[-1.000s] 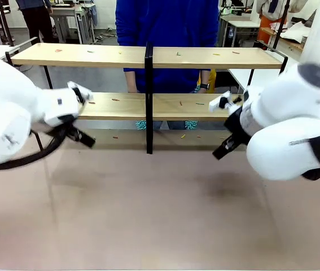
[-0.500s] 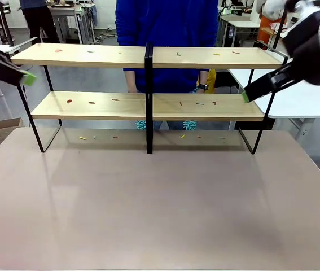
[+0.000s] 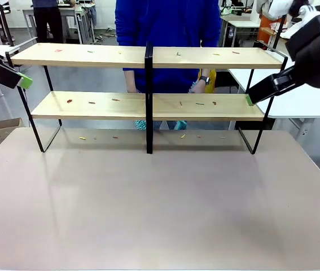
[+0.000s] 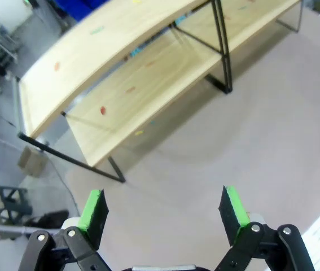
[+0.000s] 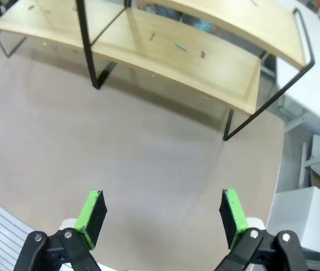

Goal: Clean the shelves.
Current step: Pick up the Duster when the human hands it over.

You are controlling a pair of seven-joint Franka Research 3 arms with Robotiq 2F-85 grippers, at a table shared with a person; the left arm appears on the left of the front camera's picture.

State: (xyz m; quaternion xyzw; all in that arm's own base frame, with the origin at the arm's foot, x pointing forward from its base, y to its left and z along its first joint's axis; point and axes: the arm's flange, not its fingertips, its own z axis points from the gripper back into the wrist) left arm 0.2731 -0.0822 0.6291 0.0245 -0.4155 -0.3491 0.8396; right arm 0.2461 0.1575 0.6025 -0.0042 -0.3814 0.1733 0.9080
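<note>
Two-tier light wooden shelves on thin black frame [image 3: 103, 107], dotted with small coloured scraps [image 3: 69, 101] — left fingers [image 4: 95, 213] spread wide, empty; right fingers [image 5: 93, 217] likewise, above beige tabletop [image 3: 160, 209].

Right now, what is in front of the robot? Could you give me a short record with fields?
Shelves: two-tier wooden rack with a black frame, standing on the table
Scraps: small coloured bits on both boards and on the table beneath
Left claw: open, empty, in the air by the rack's left end
Right claw: open, empty, in the air by the rack's right end
Person: blue top, standing behind the rack
</note>
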